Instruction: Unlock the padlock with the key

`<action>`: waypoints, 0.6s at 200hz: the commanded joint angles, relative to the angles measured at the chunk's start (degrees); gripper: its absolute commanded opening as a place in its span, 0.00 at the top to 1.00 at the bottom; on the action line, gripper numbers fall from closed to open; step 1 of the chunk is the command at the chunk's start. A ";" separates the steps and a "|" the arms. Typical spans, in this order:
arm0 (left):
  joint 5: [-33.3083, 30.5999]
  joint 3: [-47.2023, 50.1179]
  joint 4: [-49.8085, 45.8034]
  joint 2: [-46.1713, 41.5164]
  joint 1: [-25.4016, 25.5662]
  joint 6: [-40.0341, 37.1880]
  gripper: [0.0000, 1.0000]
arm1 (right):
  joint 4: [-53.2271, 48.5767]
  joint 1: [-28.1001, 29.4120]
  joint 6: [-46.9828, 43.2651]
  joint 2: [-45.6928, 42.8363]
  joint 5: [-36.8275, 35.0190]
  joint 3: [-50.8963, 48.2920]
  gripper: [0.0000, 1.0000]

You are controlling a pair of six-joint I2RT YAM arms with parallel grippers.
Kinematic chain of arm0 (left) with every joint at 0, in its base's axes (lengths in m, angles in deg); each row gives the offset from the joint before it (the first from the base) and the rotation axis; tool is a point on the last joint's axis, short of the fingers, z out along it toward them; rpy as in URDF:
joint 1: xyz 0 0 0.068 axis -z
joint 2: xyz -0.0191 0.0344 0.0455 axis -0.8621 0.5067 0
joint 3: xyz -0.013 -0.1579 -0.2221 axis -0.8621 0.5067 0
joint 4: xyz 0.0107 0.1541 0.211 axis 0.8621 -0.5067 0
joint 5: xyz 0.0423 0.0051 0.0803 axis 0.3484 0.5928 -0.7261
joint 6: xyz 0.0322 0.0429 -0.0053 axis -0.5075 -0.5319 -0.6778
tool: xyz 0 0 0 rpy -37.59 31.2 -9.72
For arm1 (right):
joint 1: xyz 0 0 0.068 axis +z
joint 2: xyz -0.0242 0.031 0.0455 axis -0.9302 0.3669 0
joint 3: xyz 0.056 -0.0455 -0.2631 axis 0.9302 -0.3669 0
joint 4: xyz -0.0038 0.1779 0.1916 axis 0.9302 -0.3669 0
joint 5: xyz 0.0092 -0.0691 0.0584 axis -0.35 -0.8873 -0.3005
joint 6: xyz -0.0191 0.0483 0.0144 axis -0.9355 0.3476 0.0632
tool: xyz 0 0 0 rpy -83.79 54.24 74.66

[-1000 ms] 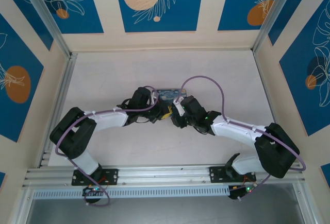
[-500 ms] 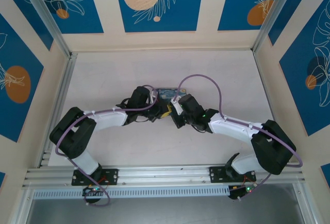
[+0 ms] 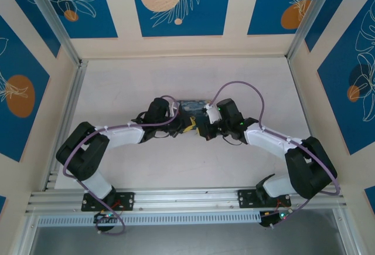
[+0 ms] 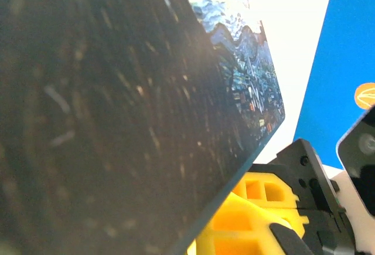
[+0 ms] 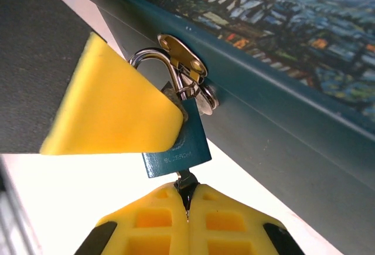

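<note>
Key [image 5: 186,183] metal shows as a short dark stub just under the base of the teal padlock [image 5: 176,156]. It is pinched between the two yellow pads of the right claw [image 5: 187,199], whose fingers are pressed together on it. The padlock hangs by its shackle from a brass hasp [image 5: 179,53] on the side wall of the painted blue-and-yellow tin [image 5: 304,44]. The left claw [image 3: 186,128] is closed at the padlock's body, with one yellow pad [image 5: 111,114] laid across its upper face.

Seen from above, both claws meet at the tin's near edge, around the middle of the white worktop [image 3: 129,85]. Compared with a second ago, the right claw's fingers have drawn together. Its wrist has swung to the right, and the purple cable [image 3: 246,85] now arches higher. The left arm and the tin sit as they did before.
</note>
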 commanded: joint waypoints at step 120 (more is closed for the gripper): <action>-0.16 2.93 0.75 1.88 -0.03 -4.57 1.00 | 6.66 -6.40 13.43 -6.34 8.14 -5.80 0.48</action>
